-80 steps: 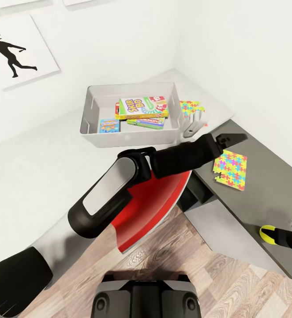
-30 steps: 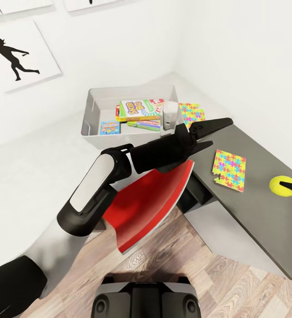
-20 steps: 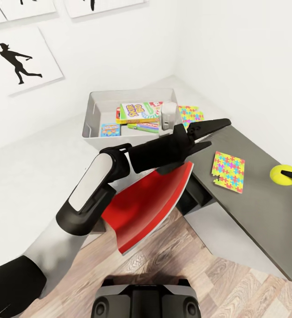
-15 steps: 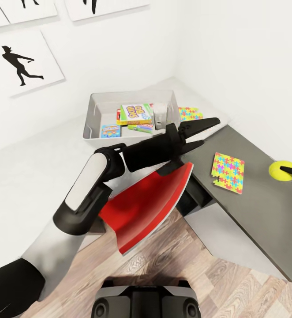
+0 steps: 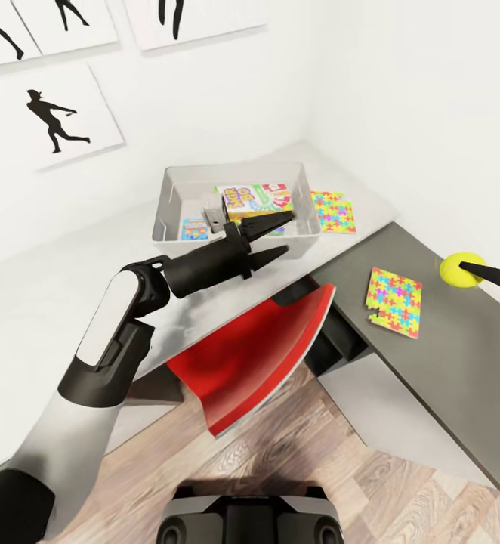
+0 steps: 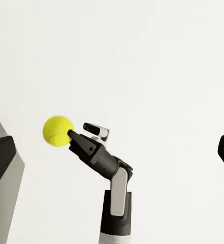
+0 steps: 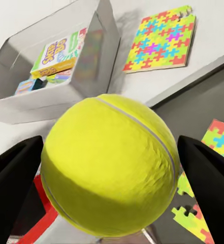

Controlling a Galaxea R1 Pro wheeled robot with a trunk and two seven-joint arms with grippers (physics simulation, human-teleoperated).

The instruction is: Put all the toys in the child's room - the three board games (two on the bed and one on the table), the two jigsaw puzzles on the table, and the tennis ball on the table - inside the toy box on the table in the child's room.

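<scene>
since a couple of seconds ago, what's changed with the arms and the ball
The right gripper, shut on the tennis ball, has carried it up off the dark side table and toward the toy box. The left gripper, open and empty, has swung left from beside the jigsaw puzzles to in front of the box. The camera tilted up too. Both jigsaw puzzles, one on the pale table and one on the side table, and the games in the box stayed put.

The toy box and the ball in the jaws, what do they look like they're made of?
The toy box looks like thin silvery-grey metal or hard plastic: smooth satin walls, rolled rim. The render can't settle which. The tennis ball, held by the right gripper, looks like matte yellow-green felt with one pale curved seam.
</scene>
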